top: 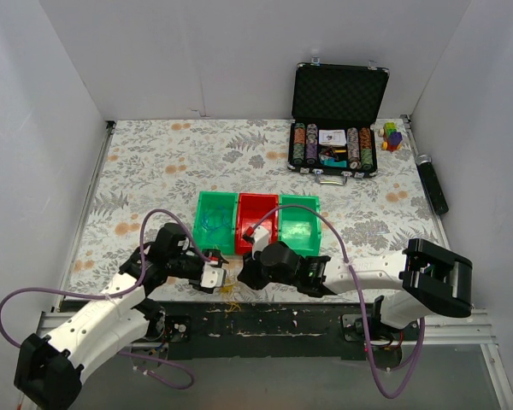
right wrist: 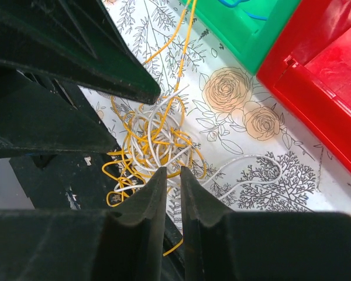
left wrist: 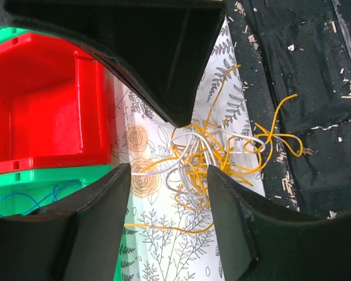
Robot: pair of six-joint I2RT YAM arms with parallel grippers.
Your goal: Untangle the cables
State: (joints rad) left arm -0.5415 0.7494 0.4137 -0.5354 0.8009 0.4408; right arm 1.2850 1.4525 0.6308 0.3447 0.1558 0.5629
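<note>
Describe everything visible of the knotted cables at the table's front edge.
The cables are very thin, flexible wires, yellow-orange and white, bunched in a loose knot on the floral cloth. Yellow loops spill onto the black front rail, and one strand trails toward the green bin. The left gripper straddles the knot, jaws apart; the right gripper points its nearly closed tips into it. Whether the right one pinches a wire cannot be told.

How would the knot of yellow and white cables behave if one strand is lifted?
Probably floppy: the cables lie in loose, uneven loops, not straight runs. Likely very light, as each strand is very thin. Lifting one strand would probably drag the whole knot along, since yellow and white loops cross many times.
</note>
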